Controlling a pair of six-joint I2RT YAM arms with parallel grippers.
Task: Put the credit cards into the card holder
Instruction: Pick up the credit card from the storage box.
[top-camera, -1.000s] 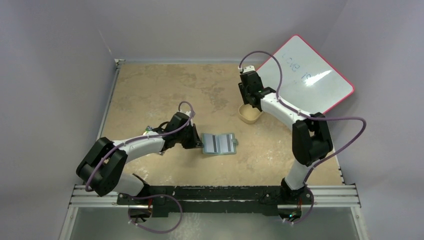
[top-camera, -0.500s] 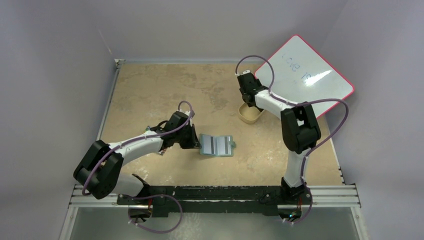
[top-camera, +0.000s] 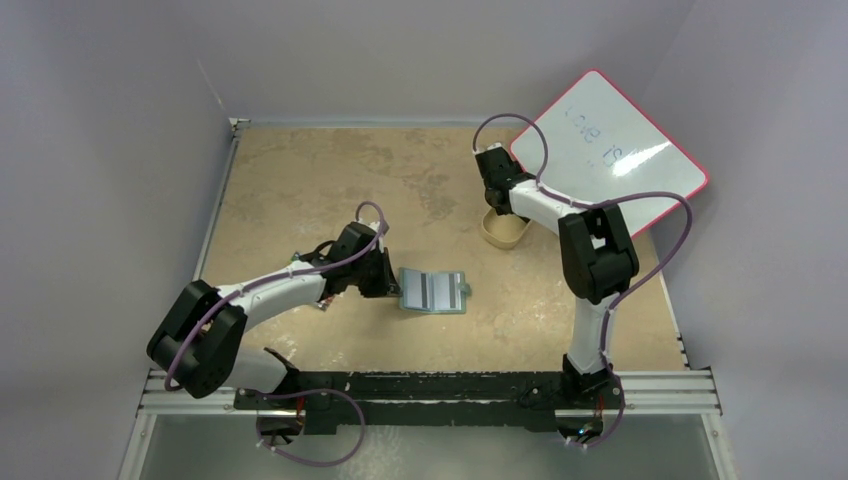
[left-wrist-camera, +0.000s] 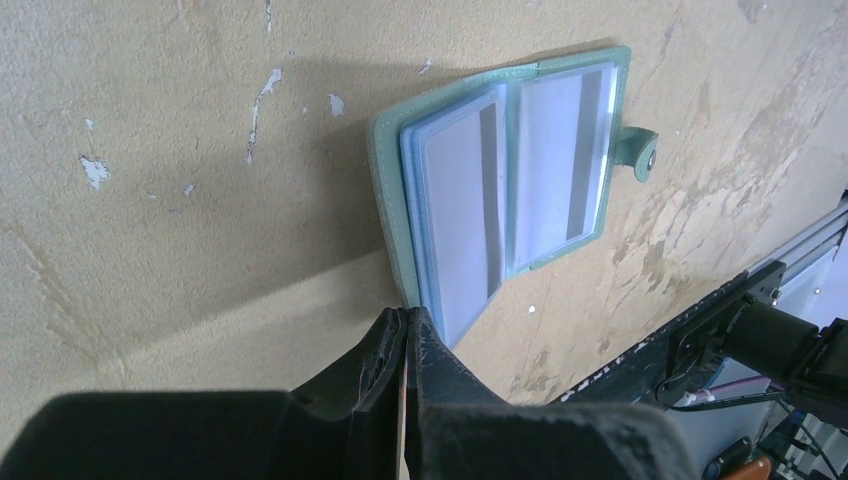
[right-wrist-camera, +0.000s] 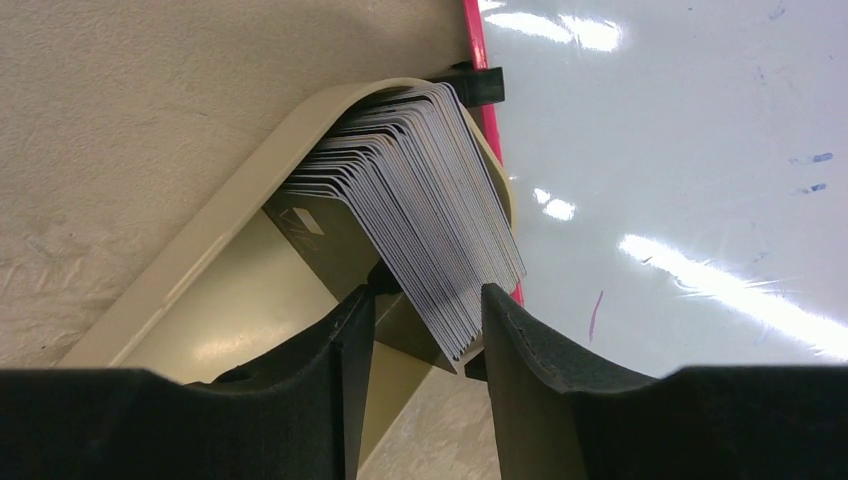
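Since a second ago the right arm has folded its elbow high and drawn its wrist in over the tan tray (top-camera: 502, 234), while the left has barely stirred. Nearest me, the left gripper (left-wrist-camera: 405, 338) lies low on the table (top-camera: 300, 190), fingers pressed together at the corner of the card holder (left-wrist-camera: 520, 150). I cannot tell whether they pinch anything. The holder lies open, sleeves up. Farther back, the right gripper (right-wrist-camera: 425, 298) stands open astride the fanned credit cards (right-wrist-camera: 420, 200) in the tray, beside the whiteboard (top-camera: 610, 160).
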